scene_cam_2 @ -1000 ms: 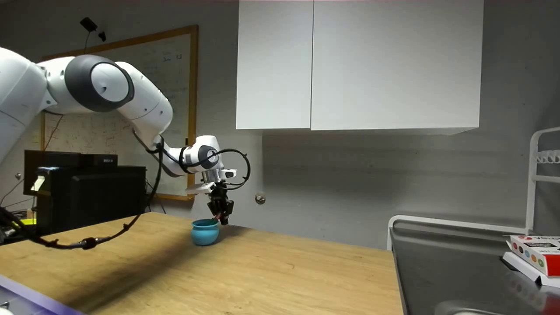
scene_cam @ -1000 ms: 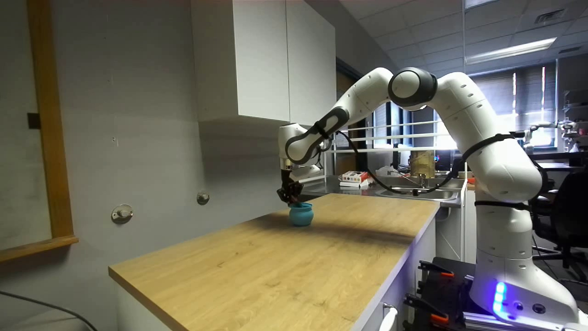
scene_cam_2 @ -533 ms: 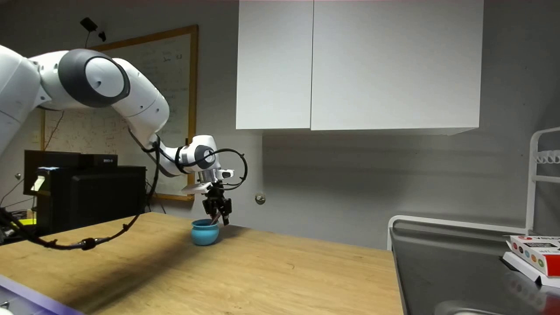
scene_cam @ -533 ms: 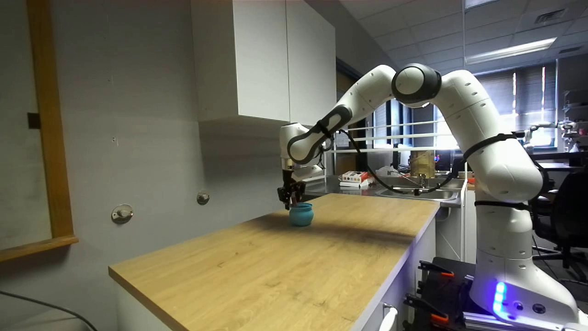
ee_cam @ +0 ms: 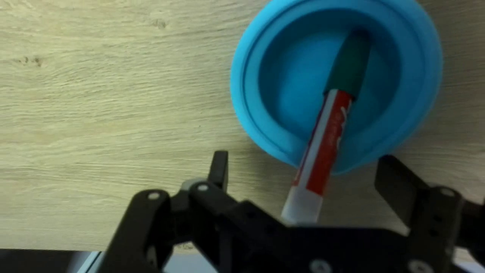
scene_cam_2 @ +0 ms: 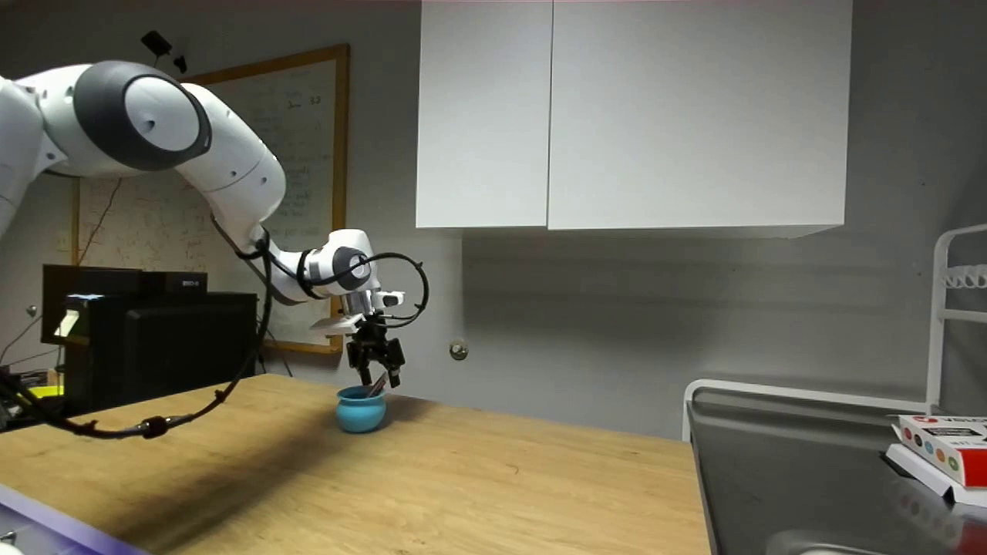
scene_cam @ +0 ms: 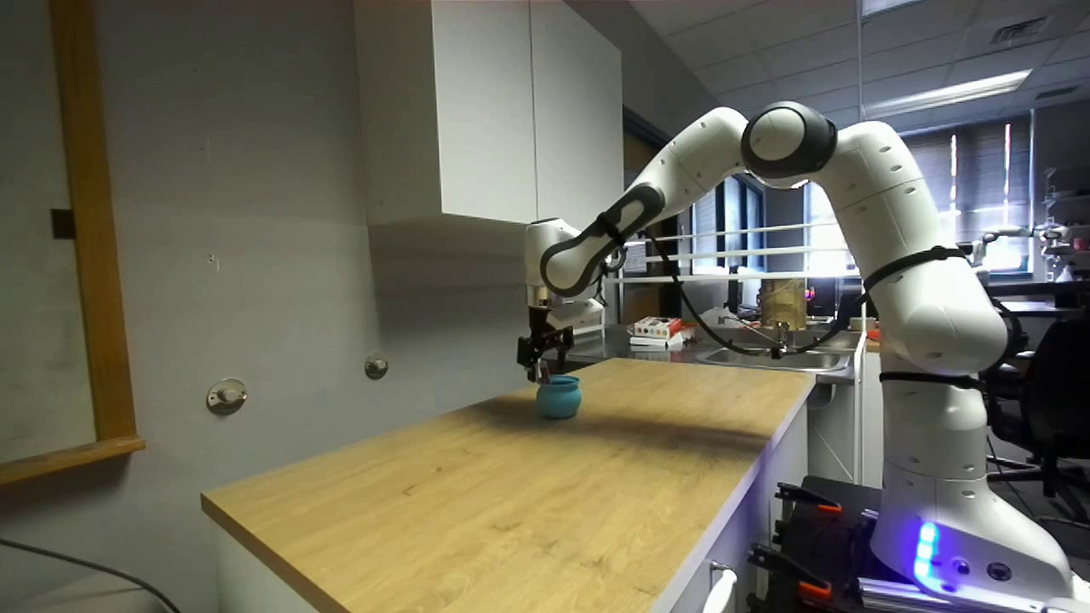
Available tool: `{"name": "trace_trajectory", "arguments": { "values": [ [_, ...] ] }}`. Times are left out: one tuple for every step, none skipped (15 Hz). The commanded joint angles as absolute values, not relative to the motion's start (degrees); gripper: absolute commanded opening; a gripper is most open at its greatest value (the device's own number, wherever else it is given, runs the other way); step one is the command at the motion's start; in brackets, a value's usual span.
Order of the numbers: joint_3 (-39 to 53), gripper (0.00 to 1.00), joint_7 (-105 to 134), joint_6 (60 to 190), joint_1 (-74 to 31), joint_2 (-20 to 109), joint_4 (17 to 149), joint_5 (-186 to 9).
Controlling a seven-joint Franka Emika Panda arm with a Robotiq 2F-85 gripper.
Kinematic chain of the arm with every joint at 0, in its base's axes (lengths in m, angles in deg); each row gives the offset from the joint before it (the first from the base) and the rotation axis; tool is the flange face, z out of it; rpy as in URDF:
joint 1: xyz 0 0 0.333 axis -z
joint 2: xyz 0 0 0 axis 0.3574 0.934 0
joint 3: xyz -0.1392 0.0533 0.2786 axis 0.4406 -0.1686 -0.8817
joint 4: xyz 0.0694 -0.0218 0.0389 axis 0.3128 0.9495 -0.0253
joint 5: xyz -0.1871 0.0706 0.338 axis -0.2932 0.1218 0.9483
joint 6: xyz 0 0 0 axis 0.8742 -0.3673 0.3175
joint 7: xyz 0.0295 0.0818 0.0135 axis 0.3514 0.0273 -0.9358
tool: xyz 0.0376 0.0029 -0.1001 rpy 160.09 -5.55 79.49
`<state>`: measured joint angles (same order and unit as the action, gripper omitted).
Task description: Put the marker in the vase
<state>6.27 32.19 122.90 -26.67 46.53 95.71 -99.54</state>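
The teal-blue vase (ee_cam: 244,94) stands upright on the wooden counter, seen in both exterior views (scene_cam: 559,402) (scene_cam_2: 360,414). In it leans the marker (ee_cam: 326,140), with its dark green cap inside the bowl. Its red and white barrel crosses the rim, and the pale end sticks out above. My gripper (ee_cam: 305,165) is open just above the vase, one finger on each side of the marker's upper end, with a gap to both. In an exterior view the spread gripper (scene_cam_2: 379,378) shows over the tilted marker (scene_cam_2: 377,385). The tip of the marker's cap rests low in the vase.
The counter (scene_cam: 511,494) runs along a grey wall, with white cupboards (scene_cam_2: 632,116) overhead. Black equipment (scene_cam_2: 170,339) stands at one end of the counter in an exterior view. Boxes (scene_cam: 657,329) lie by the sink (scene_cam: 775,359) beyond the other end.
The fingers, together at the marker a second ago, have spread apart and let it go. The arm has risen slightly. The marker stays leaning in the vase, which has not moved.
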Motion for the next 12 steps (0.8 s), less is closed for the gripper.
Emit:
{"name": "trace_trajectory", "arguments": {
  "values": [
    [6.61, 1.00, 33.74, 123.47, -27.64, 40.63, 101.62, -101.77],
    [6.41, 1.00, 33.83, 123.52, -27.62, 39.25, 102.71, -102.04],
    [6.10, 1.00, 33.51, 123.41, -27.49, 37.83, 103.74, -101.84],
    [5.85, 1.00, 33.40, 123.30, -27.41, 36.61, 104.56, -101.75],
    [5.47, 1.00, 32.97, 123.12, -27.27, 35.16, 105.51, -101.37],
    [5.10, 1.00, 32.64, 123.05, -27.11, 33.96, 106.30, -101.11],
    [4.63, 1.00, 31.72, 122.77, -26.92, 32.50, 107.24, -100.58],
    [4.25, 1.00, 30.97, 122.95, -26.77, 31.21, 108.22, -100.52],
    [3.79, 1.00, 29.86, 122.81, -26.59, 29.83, 109.31, -99.83],
    [3.38, 1.00, 28.62, 122.87, -26.38, 28.63, 110.36, -98.76],
    [2.98, 1.00, 26.76, 122.79, -26.17, 27.27, 111.72, -97.13],
    [2.66, 1.00, 25.05, 122.31, -26.00, 26.12, 112.93, -95.38]
  ]
}}
